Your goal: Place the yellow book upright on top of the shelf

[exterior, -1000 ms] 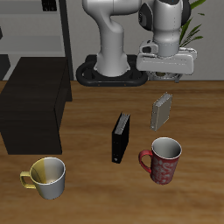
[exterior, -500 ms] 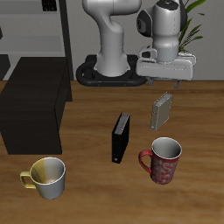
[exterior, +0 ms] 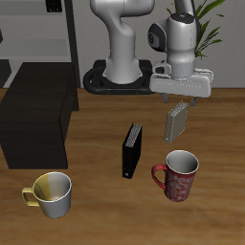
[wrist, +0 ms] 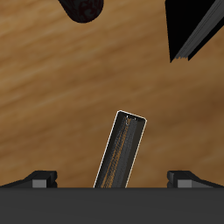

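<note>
Wooden table [exterior: 96,201]: shelf [exterior: 36,122], books, mugs.

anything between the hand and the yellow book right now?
Nothing visible. The hand hangs open right above the yellow book, which stands upright on the table. The wrist view shows the book's top edge between the fingers with bare wood around it.

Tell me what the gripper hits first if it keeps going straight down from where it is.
Most likely the yellow book, standing directly below the open gripper, between its fingers; depth is hard to judge.
</note>
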